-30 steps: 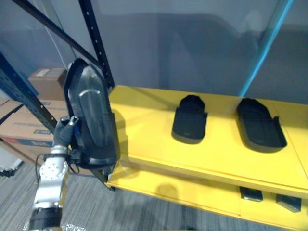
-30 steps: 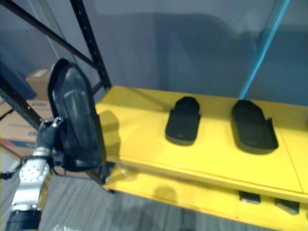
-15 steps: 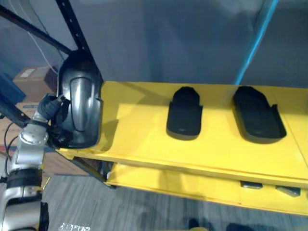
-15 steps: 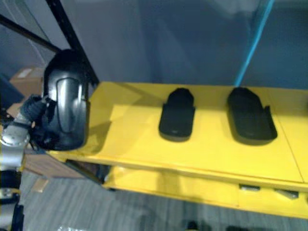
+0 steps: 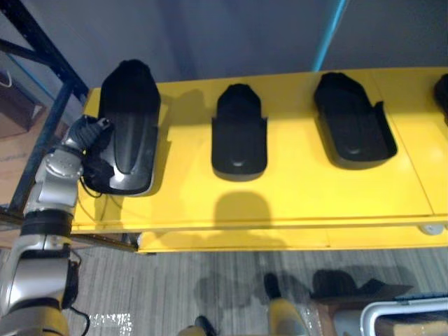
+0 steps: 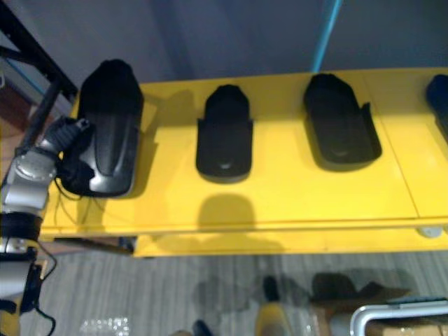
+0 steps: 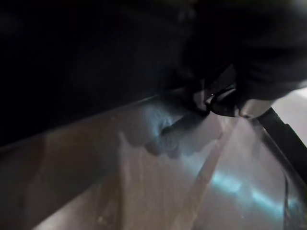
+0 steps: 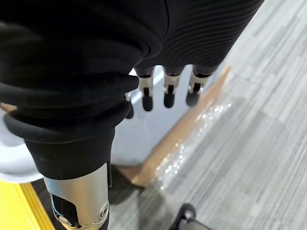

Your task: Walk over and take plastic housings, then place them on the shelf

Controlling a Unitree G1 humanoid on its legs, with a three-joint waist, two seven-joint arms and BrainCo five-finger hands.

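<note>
Leftmost housing (image 5: pixel 129 119) is still tilted over yellow shelf (image 5: pixel 301 189), at far left end; I judge placing nearly done, only lowering it flat, release and pull-back left. Left hand (image 5: pixel 87 143) sits against its left side, fingers hidden behind it, so cannot tell if grip is on. Right hand (image 8: pixel 168 93) hangs over floor, fingers loose, empty. Next housing (image 5: pixel 239 133) and third housing (image 5: pixel 353 122) in row, gaps between. Tight spot: dark frame post (image 5: pixel 42 52) near left arm, shelf's left edge close; open room toward me
</note>
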